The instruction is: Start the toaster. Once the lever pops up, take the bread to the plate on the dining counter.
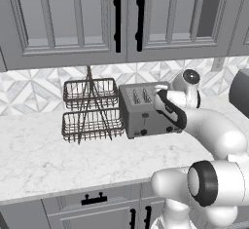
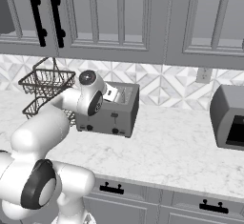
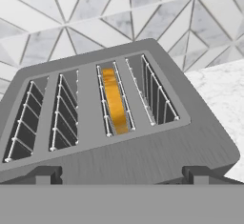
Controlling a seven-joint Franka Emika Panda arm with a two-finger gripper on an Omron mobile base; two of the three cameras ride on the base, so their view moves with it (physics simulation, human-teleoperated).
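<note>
The grey four-slot toaster stands on the kitchen counter against the tiled wall. The golden-orange bread sits down in its third slot from the left in the hand view. My gripper hovers just above the toaster's right end, open, its fingertips spread wide over the front edge with nothing between them. The plate and the dining counter are out of view.
A two-tier wire basket rack stands just left of the toaster. A dark boxy appliance sits further right on the marble counter. Wall cabinets hang overhead.
</note>
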